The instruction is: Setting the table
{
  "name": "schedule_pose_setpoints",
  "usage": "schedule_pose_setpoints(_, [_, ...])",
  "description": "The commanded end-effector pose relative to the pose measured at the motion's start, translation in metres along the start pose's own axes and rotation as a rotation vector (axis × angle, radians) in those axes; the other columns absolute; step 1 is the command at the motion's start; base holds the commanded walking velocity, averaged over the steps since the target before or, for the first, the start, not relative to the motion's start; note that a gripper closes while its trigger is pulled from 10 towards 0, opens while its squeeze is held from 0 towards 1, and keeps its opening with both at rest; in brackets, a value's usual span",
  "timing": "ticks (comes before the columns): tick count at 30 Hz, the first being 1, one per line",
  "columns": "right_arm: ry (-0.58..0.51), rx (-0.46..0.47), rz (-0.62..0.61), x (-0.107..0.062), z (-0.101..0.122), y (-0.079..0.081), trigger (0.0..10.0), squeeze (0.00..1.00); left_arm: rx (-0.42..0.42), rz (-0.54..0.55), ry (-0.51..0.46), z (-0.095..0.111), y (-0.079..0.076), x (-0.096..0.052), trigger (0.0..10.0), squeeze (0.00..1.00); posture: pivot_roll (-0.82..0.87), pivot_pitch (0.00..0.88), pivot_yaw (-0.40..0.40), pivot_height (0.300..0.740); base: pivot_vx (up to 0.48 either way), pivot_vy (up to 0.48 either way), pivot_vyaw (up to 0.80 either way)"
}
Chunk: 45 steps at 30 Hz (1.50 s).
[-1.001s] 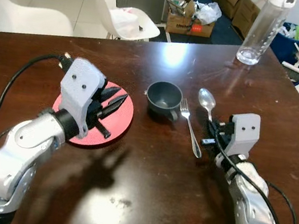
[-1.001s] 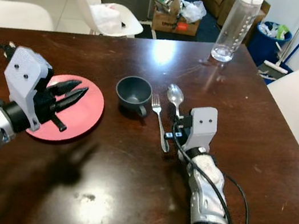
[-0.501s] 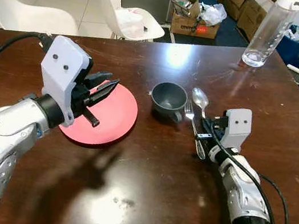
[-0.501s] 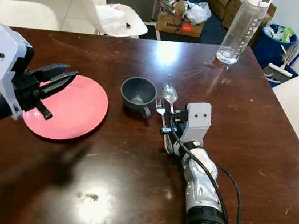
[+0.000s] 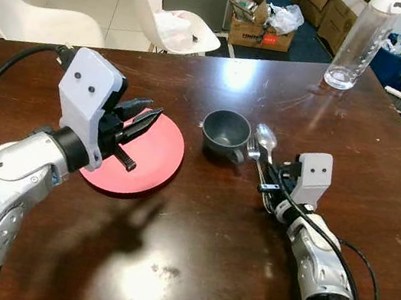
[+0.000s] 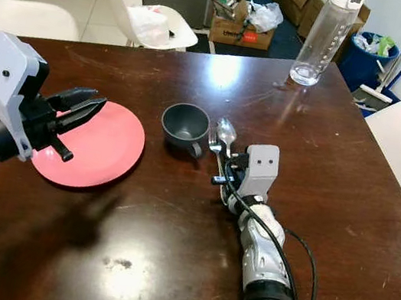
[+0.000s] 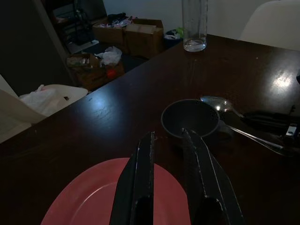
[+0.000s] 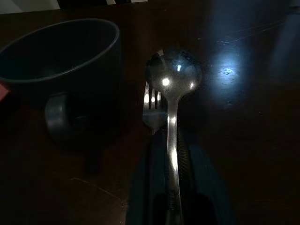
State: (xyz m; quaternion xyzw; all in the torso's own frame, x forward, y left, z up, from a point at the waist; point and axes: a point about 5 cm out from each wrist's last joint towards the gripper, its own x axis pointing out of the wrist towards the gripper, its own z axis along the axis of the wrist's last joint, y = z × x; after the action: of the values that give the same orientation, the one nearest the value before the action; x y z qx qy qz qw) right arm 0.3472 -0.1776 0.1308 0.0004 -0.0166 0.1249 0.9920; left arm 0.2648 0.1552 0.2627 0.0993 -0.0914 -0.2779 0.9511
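Fingers of the right gripper [image 6: 229, 172] lie low over the tabletop [image 6: 377, 204], along the handles of the spoon [image 6: 226, 134] and fork [image 6: 213, 146]. In the right wrist view the spoon handle runs straight down between the two dark fingers [image 8: 145, 187], with the fork beside and partly under it; whether they have actually clamped the handle cannot be told in that dim picture. Both utensils lie just right of the dark cup [image 6: 185, 126], the fork almost touching its handle.

To do this step well, the fingers should probably take one handle only, close firmly near its middle, and lift straight up before sliding sideways, so the other utensil and the cup are not dragged along.

Left of the cup sits the red plate [image 6: 95, 151], flat on the wood. The left gripper [image 6: 84, 106] hovers above the plate's near-left edge, fingers a little apart and holding nothing.

Open room: bare tabletop spreads toward the robot and to the right of the utensils, well clear of the table edge. A clear water bottle [image 6: 319, 35] stands at the far right, near that edge. White chairs [image 6: 143, 12] stand beyond the table.
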Motion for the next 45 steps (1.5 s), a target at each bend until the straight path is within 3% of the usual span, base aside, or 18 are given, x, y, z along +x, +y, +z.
schedule_pose_setpoints(1, [0.021,0.004,-0.022,-0.004,-0.008,-0.004,10.0,1.0,-0.009,-0.017,-0.001,0.001,-0.005,-0.001,10.0,0.0,0.12,0.127,0.132,0.74,0.0,0.0,0.0])
schedule_pose_setpoints(8, [0.009,0.002,-0.036,-0.006,-0.004,-0.008,10.0,1.0,-0.02,-0.014,-0.003,0.0,-0.006,0.001,10.0,0.0,0.11,0.133,0.128,0.74,0.0,0.0,0.0])
schedule_pose_setpoints(9, [-0.007,-0.001,-0.032,-0.006,0.0,-0.008,10.0,0.82,-0.023,-0.013,-0.003,0.0,-0.007,0.001,10.0,0.0,0.11,0.134,0.125,0.74,0.0,0.0,0.0])
schedule_pose_setpoints(10, [-0.007,-0.001,-0.032,-0.006,0.0,-0.008,10.0,0.82,-0.023,-0.013,-0.003,0.0,-0.007,0.001,10.0,0.0,0.11,0.134,0.125,0.74,0.0,0.0,0.0])
schedule_pose_setpoints(11, [-0.022,-0.005,-0.03,-0.006,0.003,-0.008,10.0,0.57,-0.025,-0.012,-0.003,-0.001,-0.008,0.001,10.0,0.0,0.11,0.134,0.125,0.74,0.0,0.0,0.0])
schedule_pose_setpoints(12, [-0.044,-0.003,-0.027,-0.007,0.009,-0.008,10.0,0.0,-0.029,-0.008,-0.004,-0.002,-0.008,0.002,10.0,0.0,0.1,0.134,0.121,0.74,0.0,0.0,0.0])
schedule_pose_setpoints(18, [-0.188,-0.014,0.052,-0.012,0.045,0.01,10.0,0.0,-0.078,0.053,0.011,-0.018,-0.01,0.007,10.0,0.0,0.08,0.117,0.101,0.74,0.0,0.0,0.0])
schedule_pose_setpoints(22, [-0.229,-0.014,0.101,-0.026,0.05,0.04,10.0,0.0,-0.08,0.173,0.134,-0.058,-0.016,0.009,10.0,0.0,0.06,0.105,0.075,0.74,0.0,0.0,0.0])
schedule_pose_setpoints(24, [-0.223,-0.036,0.136,-0.037,0.044,0.06,10.0,0.0,-0.069,0.186,0.208,-0.071,-0.021,0.001,10.0,0.0,0.05,0.101,0.068,0.74,0.0,0.0,0.0])
schedule_pose_setpoints(27, [-0.218,-0.031,0.149,-0.043,0.04,0.069,10.0,0.0,-0.069,0.18,0.235,-0.074,-0.023,-0.005,10.0,0.0,0.05,0.1,0.065,0.74,0.0,0.0,0.0])
schedule_pose_setpoints(29, [-0.198,-0.012,0.164,-0.054,0.035,0.085,10.0,0.0,-0.069,0.122,0.289,-0.076,-0.023,-0.031,10.0,0.0,0.04,0.095,0.058,0.74,0.0,0.0,0.0])
schedule_pose_setpoints(30, [-0.198,-0.012,0.164,-0.054,0.035,0.085,10.0,0.0,-0.069,0.122,0.289,-0.076,-0.023,-0.031,10.0,0.0,0.04,0.095,0.058,0.74,0.0,0.0,0.0])
schedule_pose_setpoints(34, [-0.17,0.003,0.155,-0.06,0.033,0.09,10.0,0.0,-0.07,0.061,0.328,-0.076,-0.025,-0.056,10.0,0.0,0.04,0.085,0.051,0.74,0.0,0.0,0.0])
schedule_pose_setpoints(36, [-0.165,0.001,0.152,-0.06,0.033,0.09,10.0,0.0,-0.073,0.051,0.332,-0.076,-0.027,-0.058,10.0,0.0,0.04,0.082,0.048,0.74,0.0,0.0,0.0])
schedule_pose_setpoints(38, [-0.163,0.0,0.151,-0.06,0.034,0.092,10.0,0.0,-0.073,0.022,0.361,-0.083,-0.032,-0.065,10.0,0.0,0.04,0.078,0.041,0.74,0.0,0.0,0.0])
schedule_pose_setpoints(39, [-0.162,-0.012,0.155,-0.059,0.035,0.093,10.0,0.0,-0.082,-0.048,0.368,-0.085,-0.04,-0.068,10.0,0.0,0.03,0.076,0.033,0.74,0.0,0.0,0.0])
schedule_pose_setpoints(42, [-0.159,-0.026,0.154,-0.06,0.036,0.092,10.0,0.0,-0.104,-0.124,0.358,-0.083,-0.049,-0.07,10.0,0.0,0.02,0.076,0.031,0.74,0.0,0.0,0.0])
schedule_pose_setpoints(45, [-0.154,-0.037,0.148,-0.06,0.037,0.089,10.0,0.0,-0.089,-0.099,0.345,-0.081,-0.046,-0.065,10.0,0.0,0.01,0.075,0.033,0.74,0.0,0.0,0.0])
